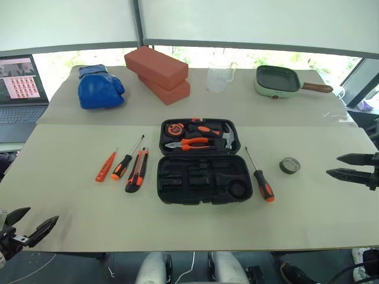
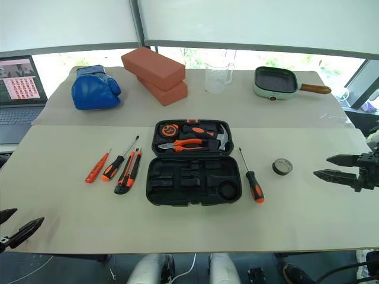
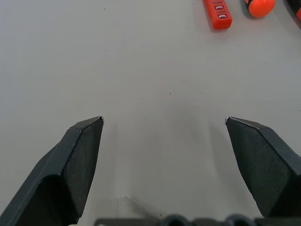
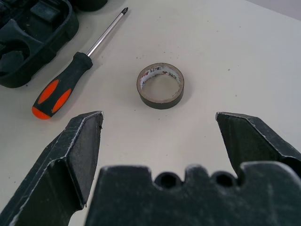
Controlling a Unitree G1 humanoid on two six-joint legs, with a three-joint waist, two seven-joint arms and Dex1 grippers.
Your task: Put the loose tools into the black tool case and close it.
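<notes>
My left gripper (image 1: 32, 223) hangs over the near left edge of the table (image 1: 77, 219), its two black fingers spread wide with nothing between them, and bare tabletop lies under it. My right gripper (image 1: 348, 166) sits at the right edge, fingers just as wide apart and empty, pointing toward the small dark tape roll (image 4: 160, 85), which lies flat on the table a little way ahead of the fingertips. The black tool case (image 1: 204, 178) lies open in the middle of the table, its near half showing empty moulded slots, its far half holding the orange-handled pliers (image 1: 190, 144), the hammer (image 1: 228, 137) and a round orange tape measure (image 1: 175, 128). Just right of the case lies one black-and-orange screwdriver (image 1: 263, 184), tip pointing away from me, between the case and the tape roll. Left of the case, side by side, lie the utility knife (image 1: 137, 171), a second black-and-orange screwdriver (image 1: 124, 164) and the slim orange screwdriver (image 1: 105, 167), all apart from my left gripper.
</notes>
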